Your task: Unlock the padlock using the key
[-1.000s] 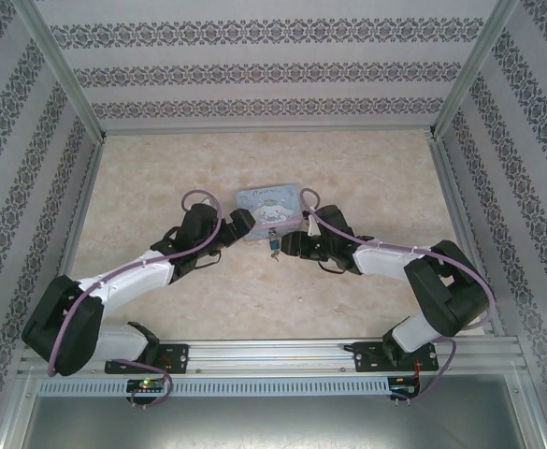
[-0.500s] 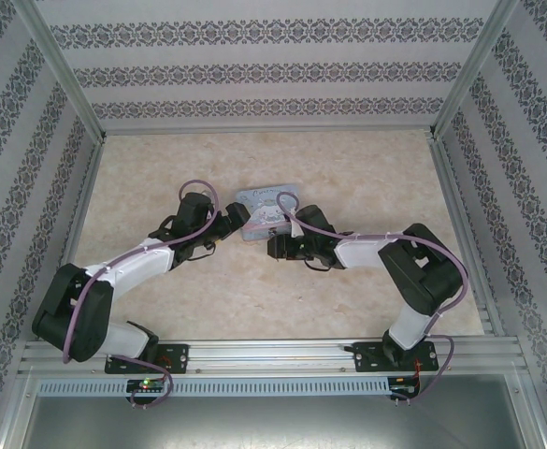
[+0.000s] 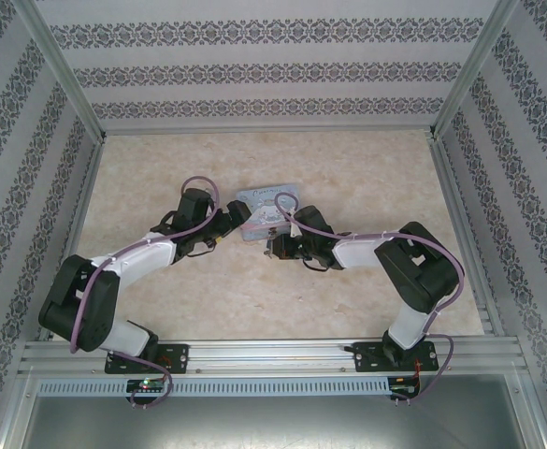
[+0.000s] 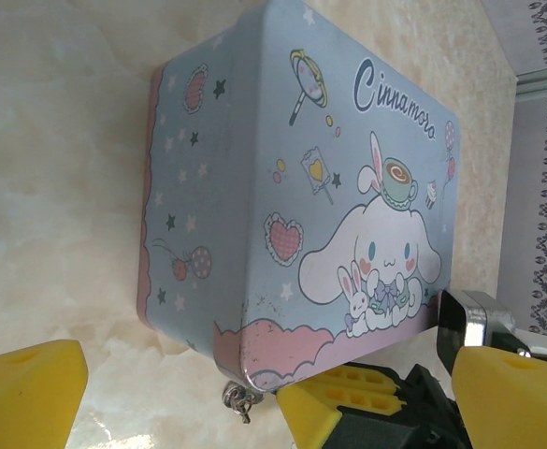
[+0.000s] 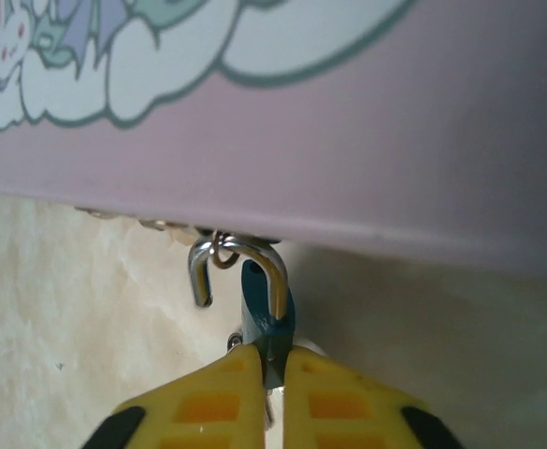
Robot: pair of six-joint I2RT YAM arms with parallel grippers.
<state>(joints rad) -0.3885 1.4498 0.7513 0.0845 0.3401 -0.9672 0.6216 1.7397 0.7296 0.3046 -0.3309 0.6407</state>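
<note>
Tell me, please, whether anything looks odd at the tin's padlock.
Yes: the padlock, pinched by the right gripper, hangs from the tin with one shackle leg free of its body, so it looks open.

**Item 1.** Pale blue rounded rectangular metal tin [image 3: 266,208], laid flat near the middle of the tabletop, lid up. The lid is printed with a white long-eared cartoon figure wearing a teacup, a small rabbit, hearts, stars and the lettering "Cinnamoro". A pink scalloped cloud band is printed along one long edge.

**Item 2.** Beige marbled tabletop [image 3: 367,178], on which the tin is set.

**Item 3.** White walls papered with grey damask bands [image 3: 273,70], placed on three sides.

**Item 4.** Bare aluminium corner posts [image 3: 63,70], slanted at the back corners.

**Item 5.** Aluminium rail [image 3: 273,354], run along the near edge, with a slotted white strip [image 3: 273,385] fitted just below it.
</note>
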